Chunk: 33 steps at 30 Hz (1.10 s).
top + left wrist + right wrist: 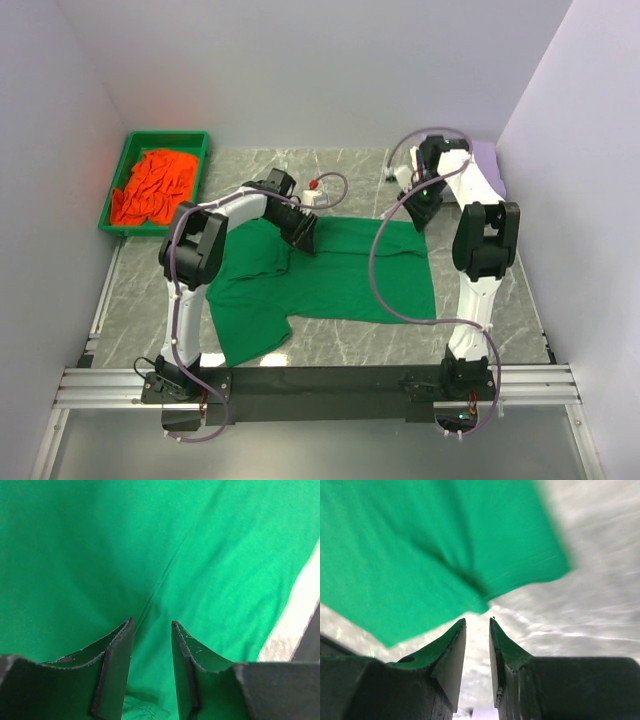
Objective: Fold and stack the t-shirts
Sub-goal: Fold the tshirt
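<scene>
Left tool (152, 621), narrowly parted, hangs over the green t-shirt (150, 540).

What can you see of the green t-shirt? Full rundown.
The green t-shirt is plain bright green soft cloth, short-sleeved, spread mostly flat on the marble table and rumpled near the left arm. The left tool is low over its far middle, contact unclear. The right tool is just off its far right corner.

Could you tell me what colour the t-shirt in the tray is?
Orange; the crumpled cloth t-shirt shows best in top external.
</scene>
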### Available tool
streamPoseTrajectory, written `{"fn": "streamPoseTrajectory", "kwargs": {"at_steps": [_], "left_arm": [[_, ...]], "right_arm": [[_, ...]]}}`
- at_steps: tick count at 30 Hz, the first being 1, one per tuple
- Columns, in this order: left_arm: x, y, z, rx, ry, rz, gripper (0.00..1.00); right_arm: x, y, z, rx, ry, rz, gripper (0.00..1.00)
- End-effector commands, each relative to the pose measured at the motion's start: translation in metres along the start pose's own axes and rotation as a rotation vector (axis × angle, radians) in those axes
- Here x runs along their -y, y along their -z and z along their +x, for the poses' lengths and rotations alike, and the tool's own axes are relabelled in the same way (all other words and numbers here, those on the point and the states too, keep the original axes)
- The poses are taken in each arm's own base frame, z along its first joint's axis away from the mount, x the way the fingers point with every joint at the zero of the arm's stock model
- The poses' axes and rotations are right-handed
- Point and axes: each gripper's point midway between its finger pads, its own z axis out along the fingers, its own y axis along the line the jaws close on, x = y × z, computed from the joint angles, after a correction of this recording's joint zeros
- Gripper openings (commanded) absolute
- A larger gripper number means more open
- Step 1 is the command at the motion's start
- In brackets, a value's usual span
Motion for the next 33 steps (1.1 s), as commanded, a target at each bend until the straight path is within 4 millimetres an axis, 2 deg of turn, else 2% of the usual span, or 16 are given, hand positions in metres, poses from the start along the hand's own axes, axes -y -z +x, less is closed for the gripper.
{"fn": "streamPoseTrajectory", "kwargs": {"at_steps": [1, 4, 5, 7, 8, 10, 12, 15, 20, 23, 25, 26, 28, 29, 31, 33], "left_arm": [[0.016, 0.020, 0.003, -0.013, -0.050, -0.008, 0.43], [0.032, 0.039, 0.009, -0.024, -0.085, 0.009, 0.47], [0.036, 0.055, 0.002, 0.014, -0.094, -0.005, 0.48], [0.029, 0.068, 0.004, 0.060, -0.062, -0.035, 0.49], [0.017, 0.081, 0.004, 0.090, -0.013, -0.068, 0.49], [-0.002, 0.094, 0.003, 0.123, 0.044, -0.120, 0.49], [-0.038, 0.113, 0.005, 0.165, 0.113, -0.219, 0.49], [-0.082, 0.133, 0.010, 0.211, 0.206, -0.328, 0.49], [-0.131, 0.147, 0.033, 0.215, 0.341, -0.472, 0.49], [-0.151, 0.151, 0.054, 0.190, 0.427, -0.544, 0.48], [-0.157, 0.154, 0.067, 0.170, 0.465, -0.576, 0.46], [-0.162, 0.157, 0.075, 0.164, 0.485, -0.587, 0.46], [-0.166, 0.158, 0.079, 0.154, 0.496, -0.604, 0.45], [-0.171, 0.158, 0.080, 0.145, 0.505, -0.617, 0.45], [-0.185, 0.167, 0.085, 0.147, 0.542, -0.648, 0.45], [-0.199, 0.172, 0.083, 0.150, 0.555, -0.670, 0.44]], "right_arm": [[-0.015, 0.011, -0.021, 0.065, -0.100, -0.087, 0.33], [-0.016, 0.003, -0.031, 0.097, -0.146, -0.111, 0.34], [-0.020, -0.002, -0.032, 0.093, -0.166, -0.117, 0.34], [-0.019, -0.010, -0.036, 0.093, -0.170, -0.093, 0.35], [-0.025, -0.018, -0.037, 0.072, -0.187, -0.093, 0.34], [-0.024, -0.028, -0.039, 0.060, -0.200, -0.078, 0.34], [-0.023, -0.038, -0.039, 0.036, -0.231, -0.062, 0.33], [-0.010, -0.044, -0.041, 0.035, -0.270, -0.004, 0.33], [0.006, -0.056, -0.036, -0.018, -0.309, 0.066, 0.31], [0.021, -0.058, -0.033, -0.050, -0.324, 0.143, 0.31], [0.028, -0.064, -0.036, -0.057, -0.325, 0.170, 0.31], [0.038, -0.059, -0.041, -0.056, -0.325, 0.215, 0.31], [0.046, -0.067, -0.045, -0.076, -0.326, 0.237, 0.32], [0.055, -0.061, -0.056, -0.054, -0.327, 0.276, 0.32], [0.064, -0.068, -0.060, -0.062, -0.332, 0.296, 0.32], [0.075, -0.062, -0.071, -0.035, -0.319, 0.337, 0.33]]}}
